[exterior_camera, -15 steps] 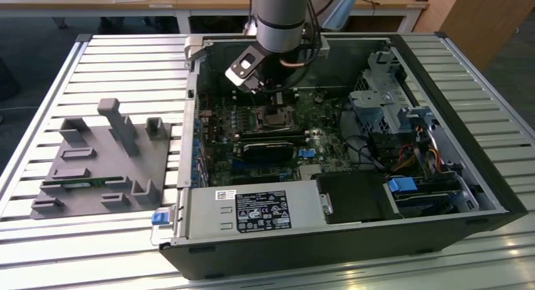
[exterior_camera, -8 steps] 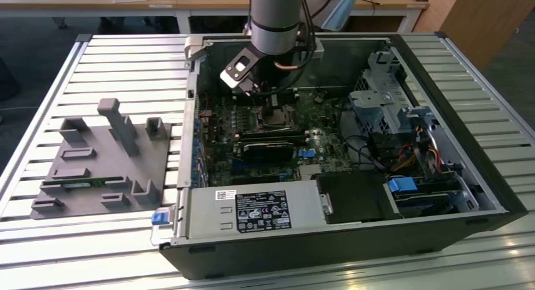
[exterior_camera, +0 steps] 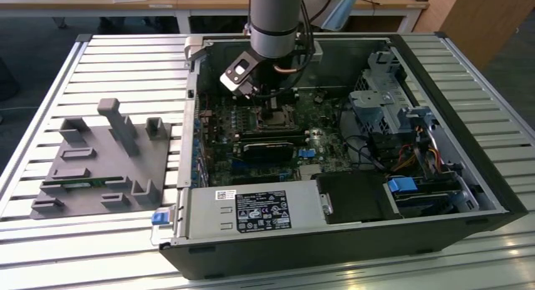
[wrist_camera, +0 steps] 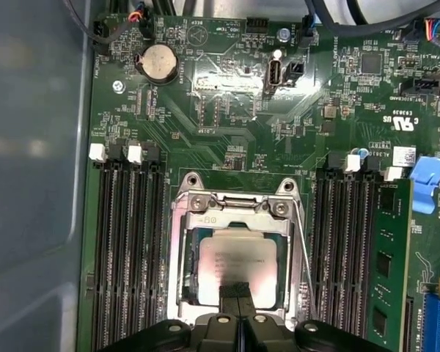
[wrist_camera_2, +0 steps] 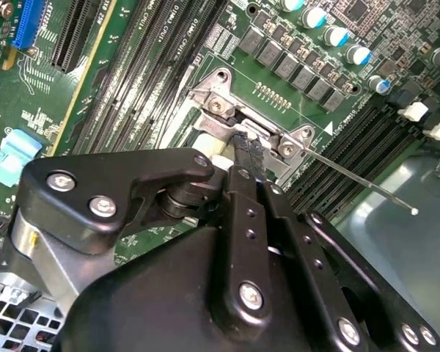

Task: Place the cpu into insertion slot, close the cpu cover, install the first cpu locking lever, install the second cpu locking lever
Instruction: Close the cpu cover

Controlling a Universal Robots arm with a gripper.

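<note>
**Hand down on the closed cpu cover, one lever standing loose**

At the exterior view's left, a grey parts fixture (exterior_camera: 100, 158) sits on the slatted surface (exterior_camera: 100, 58), well apart from the work. In the middle, the arm reaches down into the open computer case (exterior_camera: 334, 252), with its hand (exterior_camera: 274, 108) over the insertion slot (exterior_camera: 276, 122).

In the first wrist view the cpu (wrist_camera: 235, 257) lies seated in that slot. The cpu cover (wrist_camera: 231, 213) lies flat around it, framing its metal top. The hand's fingers are pinched together with nothing seen between them, and their tip rests at the cover's edge, probably to keep the plate down. Memory slots (wrist_camera: 128, 249) flank the socket closely on both sides, leaving little room.

In the second wrist view a thin locking lever (wrist_camera_2: 359, 183) juts free of the socket, and I judge it unlatched. At the exterior view's right, the drive cage (exterior_camera: 380, 105) crowds the case wall.
</note>
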